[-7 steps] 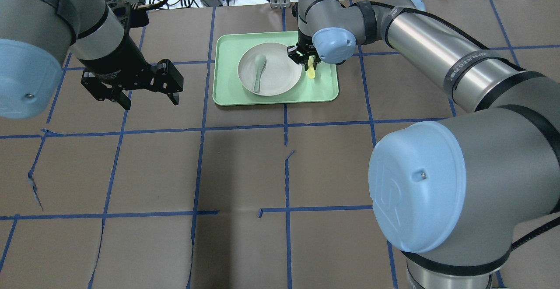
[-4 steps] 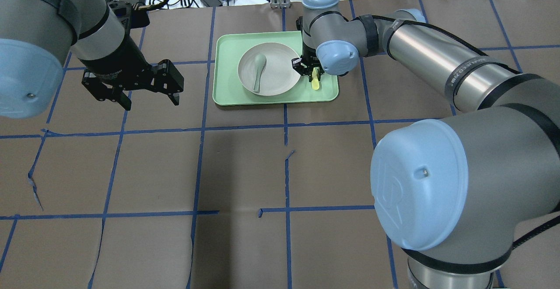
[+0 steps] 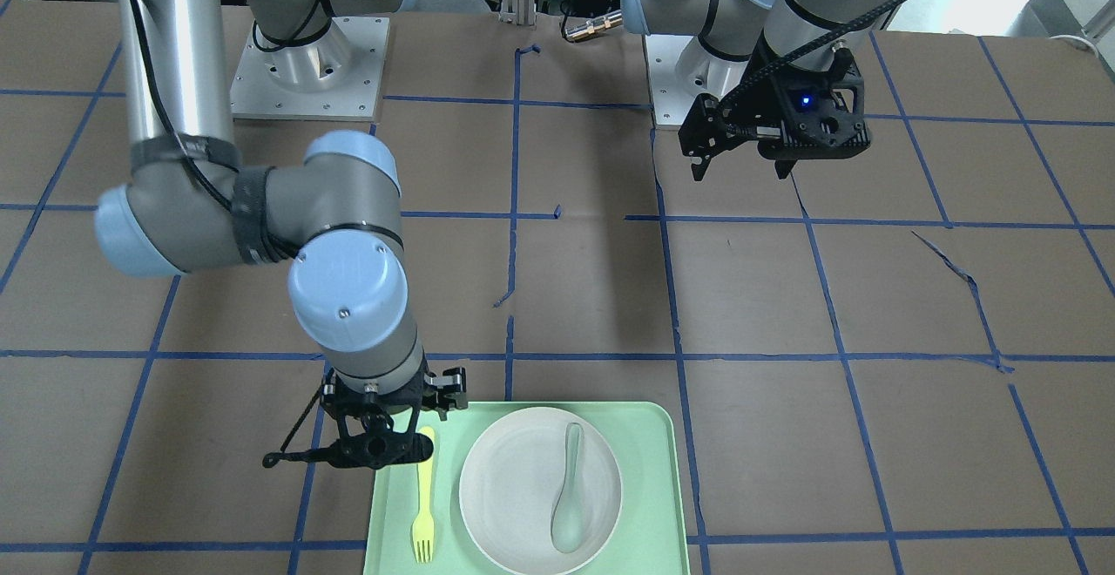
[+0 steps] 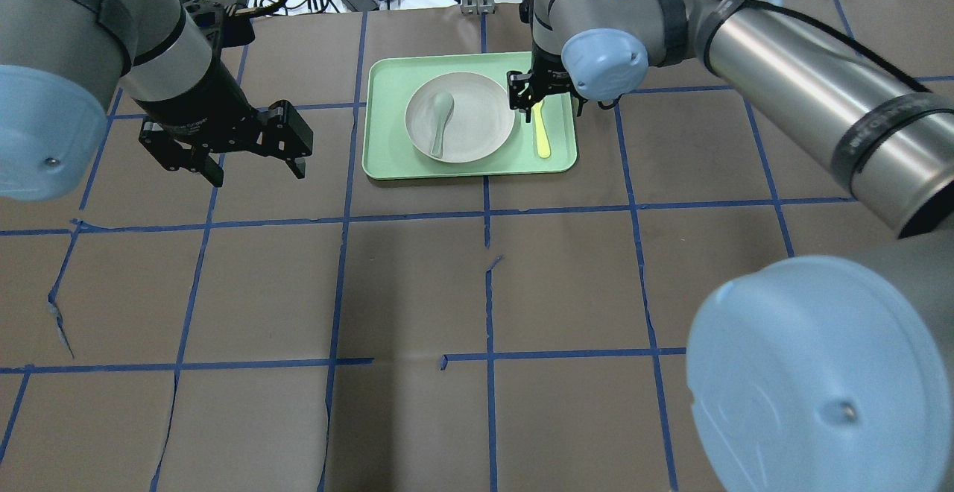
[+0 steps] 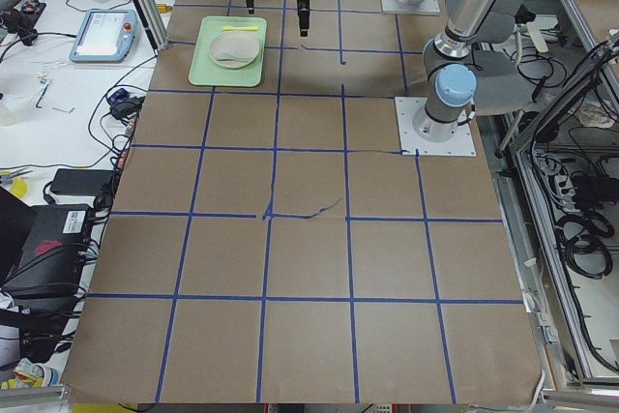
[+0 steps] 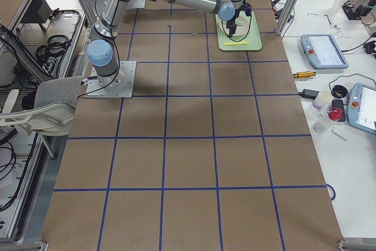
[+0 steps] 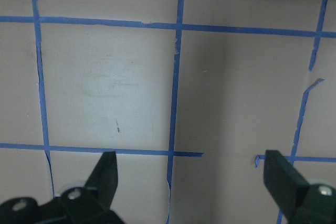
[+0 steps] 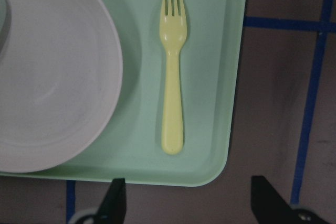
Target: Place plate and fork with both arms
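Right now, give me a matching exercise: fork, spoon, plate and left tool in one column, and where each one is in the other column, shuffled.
1. fork
2. spoon
3. plate
4. left tool

A. open, above the table, off the tray
B. inside the plate
C. flat on the tray, beside the plate
D. on the tray, under the spoon

Pairs: 1-C, 2-B, 3-D, 4-A.

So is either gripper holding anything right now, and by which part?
Nothing is held. Both the right gripper and the left gripper are open; the fork lies free on the tray, beside the plate.
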`<state>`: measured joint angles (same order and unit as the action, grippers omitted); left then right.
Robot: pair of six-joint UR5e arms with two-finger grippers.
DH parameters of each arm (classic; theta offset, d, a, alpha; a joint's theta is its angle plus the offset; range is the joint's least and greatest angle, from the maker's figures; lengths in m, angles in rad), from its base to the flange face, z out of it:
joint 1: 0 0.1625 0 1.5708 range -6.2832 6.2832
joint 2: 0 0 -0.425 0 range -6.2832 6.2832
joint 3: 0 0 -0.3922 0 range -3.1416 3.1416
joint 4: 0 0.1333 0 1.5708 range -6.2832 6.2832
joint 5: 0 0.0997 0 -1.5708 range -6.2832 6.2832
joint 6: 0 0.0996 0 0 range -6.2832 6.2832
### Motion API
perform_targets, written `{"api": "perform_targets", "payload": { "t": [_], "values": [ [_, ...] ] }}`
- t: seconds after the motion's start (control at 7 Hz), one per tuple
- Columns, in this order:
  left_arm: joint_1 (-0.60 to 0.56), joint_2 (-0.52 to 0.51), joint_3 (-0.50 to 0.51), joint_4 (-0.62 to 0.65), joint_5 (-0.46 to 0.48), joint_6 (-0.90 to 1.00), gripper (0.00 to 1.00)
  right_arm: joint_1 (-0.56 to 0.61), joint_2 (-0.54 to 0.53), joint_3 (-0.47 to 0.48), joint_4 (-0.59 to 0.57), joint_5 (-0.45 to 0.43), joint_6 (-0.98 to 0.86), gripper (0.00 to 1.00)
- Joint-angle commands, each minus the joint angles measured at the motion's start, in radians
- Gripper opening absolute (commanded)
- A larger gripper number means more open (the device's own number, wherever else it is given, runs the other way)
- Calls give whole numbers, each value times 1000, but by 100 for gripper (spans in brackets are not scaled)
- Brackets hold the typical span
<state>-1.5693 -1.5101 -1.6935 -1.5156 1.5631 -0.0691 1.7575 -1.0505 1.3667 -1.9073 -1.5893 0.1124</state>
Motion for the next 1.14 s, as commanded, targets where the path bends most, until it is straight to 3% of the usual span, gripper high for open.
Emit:
{"api": "perform_targets", "payload": {
  "t": [0.0,0.43,1.0],
  "values": [
    [0,2,0,-2,-2,2,100,-4,-228,31,192,0,9,100],
    [0,5,0,-3,0,0,100,-16,-455,213,186,-5,4,100],
    [-3,13,8,-17,-5,-6,100,-27,-459,203,186,-5,9,100]
  ]
}}
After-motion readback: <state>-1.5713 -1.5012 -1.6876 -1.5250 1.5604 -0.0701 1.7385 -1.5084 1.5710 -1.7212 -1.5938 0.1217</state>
